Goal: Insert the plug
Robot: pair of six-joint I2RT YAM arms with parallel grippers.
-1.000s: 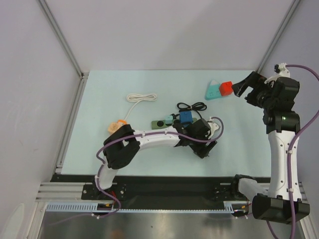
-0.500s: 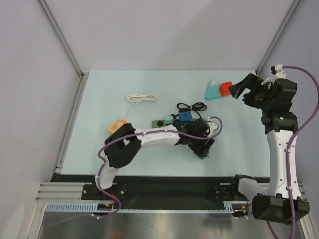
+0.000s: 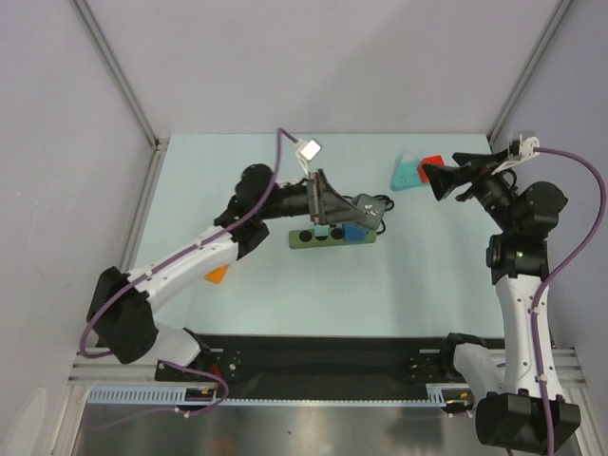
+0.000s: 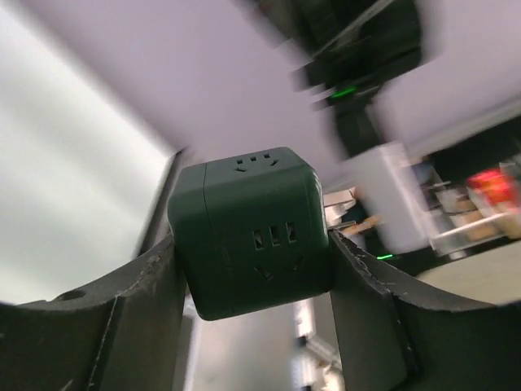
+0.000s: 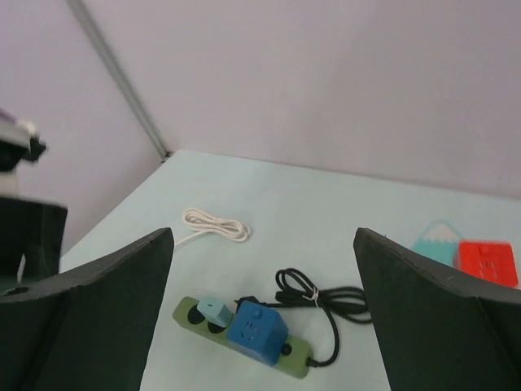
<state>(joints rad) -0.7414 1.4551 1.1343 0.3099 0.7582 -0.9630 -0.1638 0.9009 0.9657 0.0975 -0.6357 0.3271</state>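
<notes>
Left gripper (image 4: 254,244) is clamped on the plug (image 4: 244,224), a dark green cube adaptor with socket faces on top and front. A finger presses each side wall, and the cube sits square between them. The plug is in the air, off the table, held over the area just behind the strip (image 3: 306,237). In the top view the plug itself is hard to pick out against the gripper.

The strip lies flat mid-table. It already carries a blue cube (image 5: 256,323) and a small light-blue plug (image 5: 213,309), and dark sockets show free at its left end. Black cord (image 5: 313,295) is coiled behind it.

Right gripper (image 3: 442,179) has its jaws wide apart and holds nothing. It hangs near the teal block (image 3: 407,173) and red cube (image 3: 432,163) at far right.

Handling: the plug looks like rigid, hard plastic, light, with smooth faces, so it could slip or twist if squeezed near an edge. The grip on opposite flat sides at mid-height looks right. The prongs are not visible, so I can't tell which face they are on. The strip is light and may slide or tip when pushed, so press straight down; the free arm could brace it.
</notes>
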